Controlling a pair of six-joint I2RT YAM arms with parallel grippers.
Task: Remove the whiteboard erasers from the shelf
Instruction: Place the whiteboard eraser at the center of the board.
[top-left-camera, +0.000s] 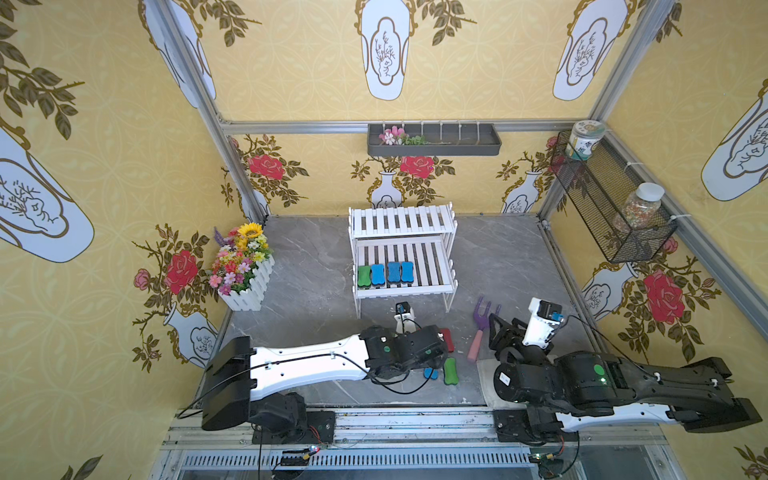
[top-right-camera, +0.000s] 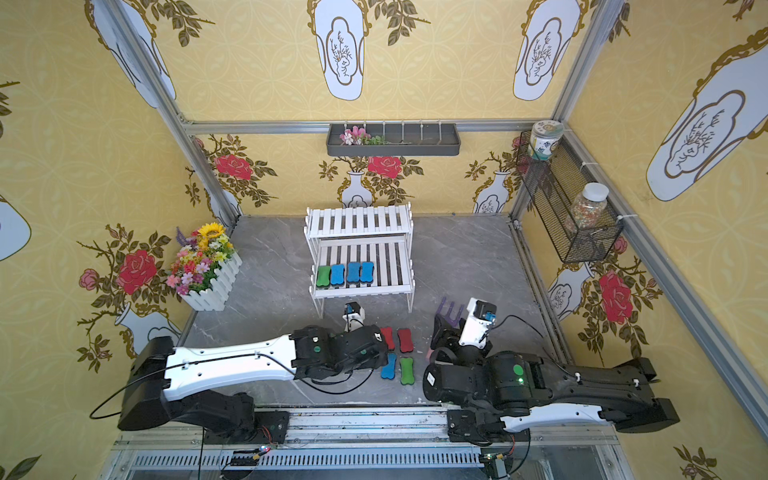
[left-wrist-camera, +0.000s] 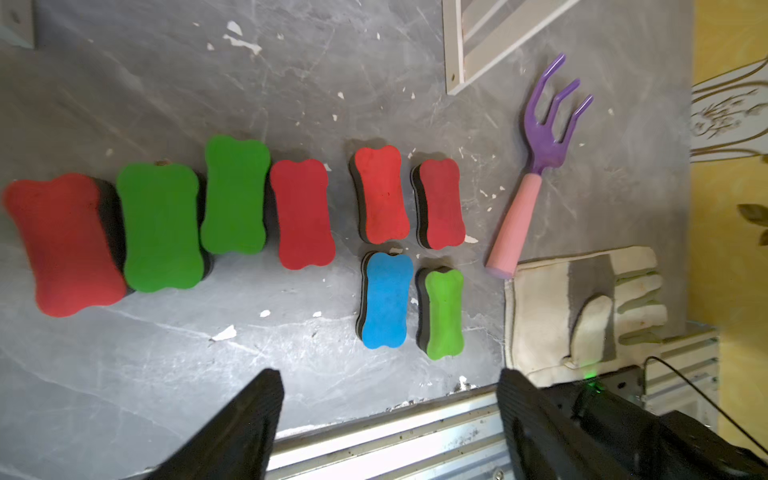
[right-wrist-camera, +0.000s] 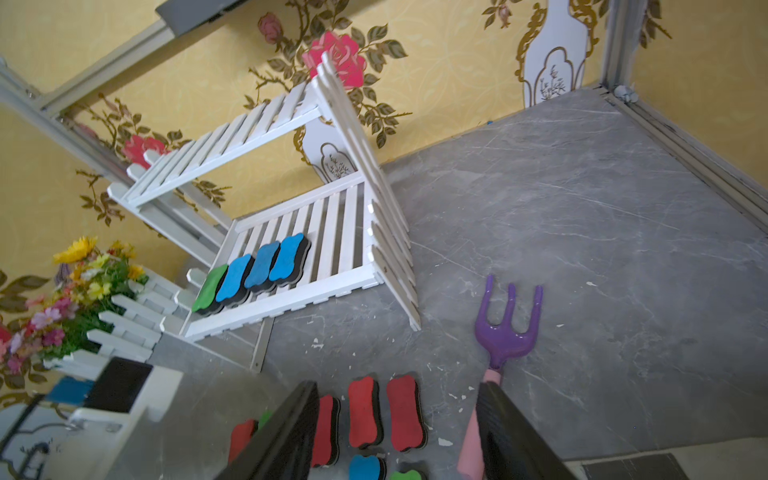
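The white shelf (top-left-camera: 401, 218) (right-wrist-camera: 232, 141) stands at the back of the table. Its top tier is bare. On the left of its lower tier sit several whiteboard erasers in a row: one green (top-left-camera: 364, 276) and three blue (top-left-camera: 393, 272) (right-wrist-camera: 286, 257). Several more erasers, red (left-wrist-camera: 382, 193), green (left-wrist-camera: 160, 226) and blue (left-wrist-camera: 386, 299), lie flat on the table in front of the shelf. My left gripper (left-wrist-camera: 388, 399) hangs open over the table's front edge, near the blue and green ones, holding nothing. My right gripper (right-wrist-camera: 395, 415) (top-left-camera: 505, 328) is open and empty too, near the purple fork.
A purple fork with a pink handle (top-left-camera: 480, 332) lies right of the loose erasers, with a white work glove (left-wrist-camera: 582, 307) beside it. A flower box (top-left-camera: 243, 270) stands at the left. A dark wall tray (top-left-camera: 434, 139) and a wire basket (top-left-camera: 602, 199) with jars hang on the walls.
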